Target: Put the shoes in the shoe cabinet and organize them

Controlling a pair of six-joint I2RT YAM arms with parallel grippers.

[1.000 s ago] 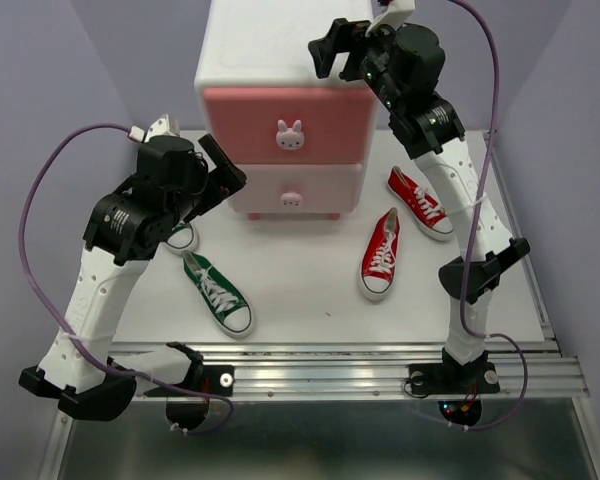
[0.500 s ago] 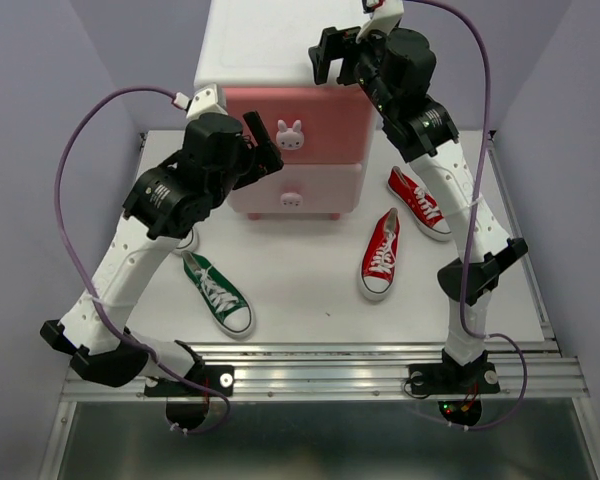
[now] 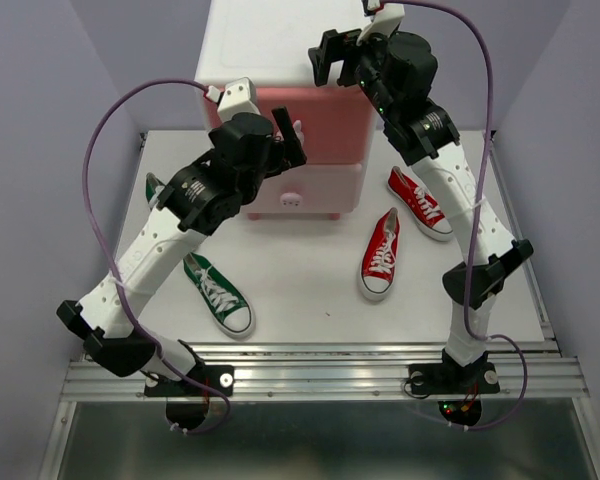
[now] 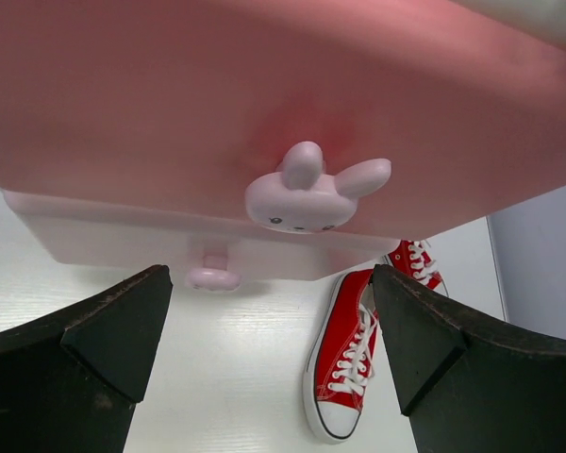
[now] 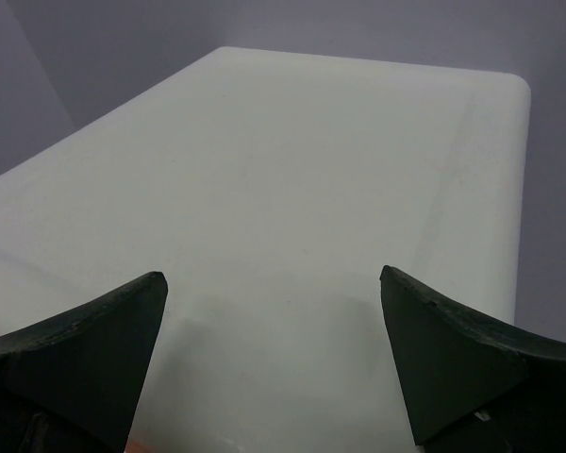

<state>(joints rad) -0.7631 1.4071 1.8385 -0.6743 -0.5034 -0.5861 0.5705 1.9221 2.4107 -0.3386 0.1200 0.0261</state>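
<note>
Lilac walls (image 3: 40, 90) close round a white table (image 3: 300, 300), where all four shoes lie outside the shoe cabinet (image 3: 270, 40). At the far left one green sneaker (image 3: 157, 187) peeks out from behind the left arm; its mate (image 3: 218, 292) lies near the front edge, toe toward the arm bases. The left gripper (image 3: 288, 140) hangs at the dark pink upper drawer (image 3: 330, 120) with its jaws spread. In the wrist view the bunny knob (image 4: 311, 189) sits between the fingers (image 4: 113, 330) and neither touches it. Both drawers look closed. The right gripper (image 3: 330, 55), also parted and holding nothing, hovers over the cabinet's flat top. Right of the cabinet lie the red pair, one (image 3: 381, 254) out on the table, the other (image 3: 420, 202) nearer the back. The knob is small, smooth plastic, so a pinch should seat behind its ears. The cabinet looks light and may slide when pulled, unless braced from above. The sneakers should be light, with soft canvas over a stiffer sole; across the midfoot is probably the best hold.
</note>
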